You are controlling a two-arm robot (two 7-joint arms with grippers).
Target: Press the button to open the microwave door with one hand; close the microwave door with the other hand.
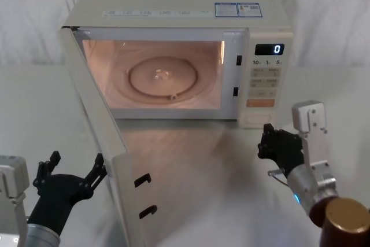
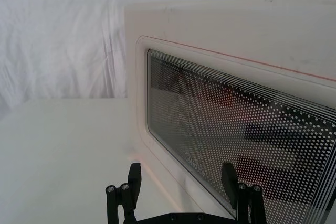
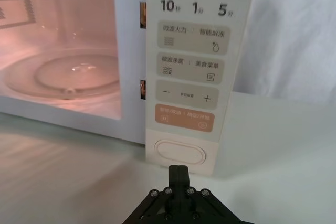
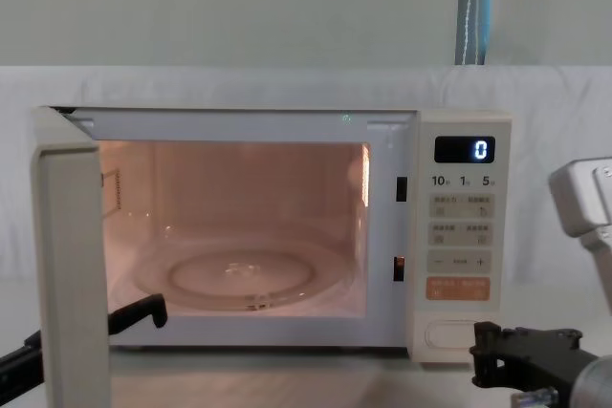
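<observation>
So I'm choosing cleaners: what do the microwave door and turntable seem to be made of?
The microwave door: matte cream shell, probably plastic; its window looks like glossy glass behind dotted mesh. The turntable: clear, reflective, likely glass.

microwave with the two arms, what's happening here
The microwave door stands swung wide open, the lit cavity and glass turntable exposed. The right end effector, shut, sits just in front of the button at the bottom of the control panel, not touching it. The left end effector, open, is at the door's outer face, placed to push it closed.
</observation>
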